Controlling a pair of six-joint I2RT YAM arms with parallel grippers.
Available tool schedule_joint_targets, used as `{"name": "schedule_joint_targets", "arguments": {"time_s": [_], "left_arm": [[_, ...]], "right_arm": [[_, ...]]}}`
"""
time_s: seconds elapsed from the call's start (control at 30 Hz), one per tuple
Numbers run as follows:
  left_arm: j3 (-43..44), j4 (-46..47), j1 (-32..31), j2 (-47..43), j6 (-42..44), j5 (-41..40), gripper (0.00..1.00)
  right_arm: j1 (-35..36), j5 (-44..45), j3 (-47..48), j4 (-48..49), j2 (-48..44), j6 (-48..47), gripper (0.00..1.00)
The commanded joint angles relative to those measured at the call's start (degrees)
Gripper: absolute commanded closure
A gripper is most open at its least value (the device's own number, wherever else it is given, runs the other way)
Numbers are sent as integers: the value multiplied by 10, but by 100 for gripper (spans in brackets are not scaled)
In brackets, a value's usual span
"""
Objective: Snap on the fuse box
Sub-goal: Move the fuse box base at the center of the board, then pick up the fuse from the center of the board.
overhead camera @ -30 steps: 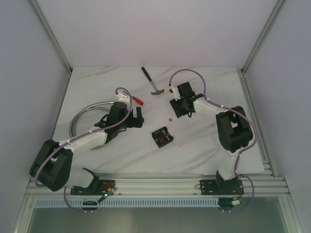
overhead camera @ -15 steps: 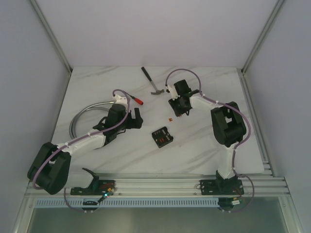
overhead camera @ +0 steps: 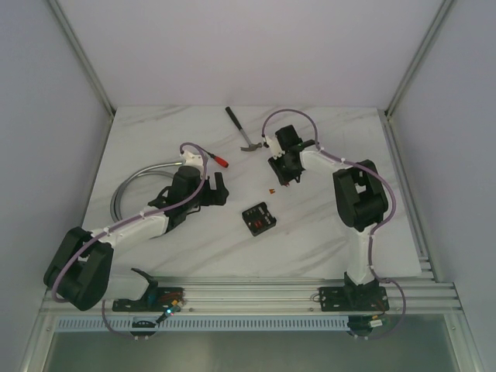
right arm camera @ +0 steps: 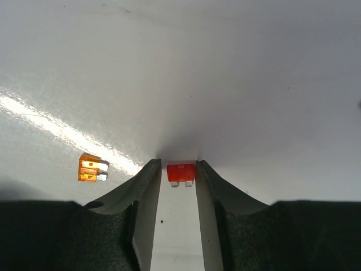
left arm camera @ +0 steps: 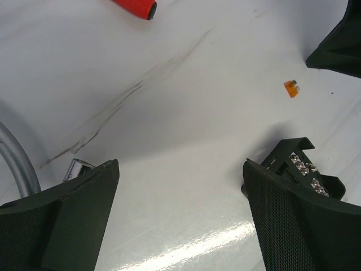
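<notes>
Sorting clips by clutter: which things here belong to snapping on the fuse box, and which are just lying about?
Job in hand:
fuse box
red fuse, straddled by the right claw
orange fuse, probably, lying loose beside it

Lying about:
hammer
red-handled screwdriver
metal hose

Beyond the fuse box [overhead camera: 258, 218] lie loose fuses [overhead camera: 272, 191], near but apart.

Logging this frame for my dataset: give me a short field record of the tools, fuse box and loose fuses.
left tool: open, empty, above table
right tool: narrowly open, tips either side of red fuse
fuse box: flat on table, ungripped
orange fuse: loose, beside right tool
</notes>
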Motion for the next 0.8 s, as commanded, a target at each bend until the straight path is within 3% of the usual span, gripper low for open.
{"name": "schedule_joint_targets", "arguments": {"time_s": [0.0,0.77], "left_arm": [[-2,15,3,0,-5,14,0],[1,25,3,3,-5,53,0]], "right_arm": [[1,9,19,-39,26,-10,64],[3,14,37,-64,47,-1,69]]}}
